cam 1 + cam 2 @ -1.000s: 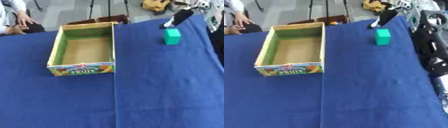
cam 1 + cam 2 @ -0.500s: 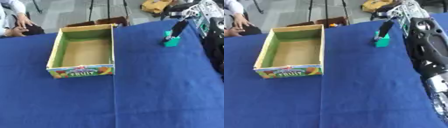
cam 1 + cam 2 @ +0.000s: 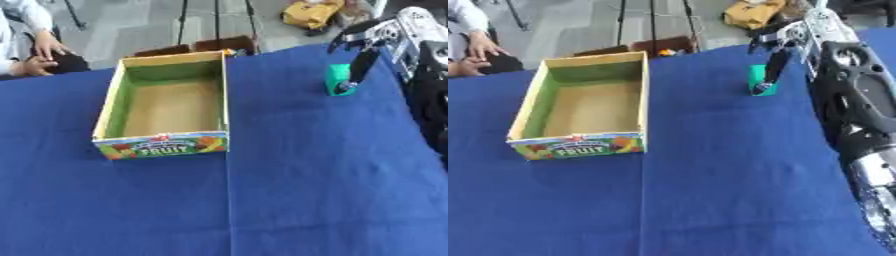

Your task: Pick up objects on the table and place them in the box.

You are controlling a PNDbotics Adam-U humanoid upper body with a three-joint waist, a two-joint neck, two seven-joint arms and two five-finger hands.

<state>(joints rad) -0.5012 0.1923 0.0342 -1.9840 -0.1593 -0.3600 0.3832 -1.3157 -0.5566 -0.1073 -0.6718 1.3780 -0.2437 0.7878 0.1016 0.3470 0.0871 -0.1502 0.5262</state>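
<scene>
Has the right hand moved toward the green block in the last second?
Yes. The right hand has come down onto the green block; its fingers now reach the block's right side, while the box keeps its place on the cloth.

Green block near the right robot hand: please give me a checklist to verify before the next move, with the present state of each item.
1. Right robot hand is at the green block: ok, a finger reaches down against it.
2. Block enclosed by the fingers: not yet.
3. Block still on the blue cloth: ok.
4. Box is open and empty: ok.
5. Cloth between block and box holds nothing: ok.
6. Left robot hand ready: cannot tell, not in view.
</scene>
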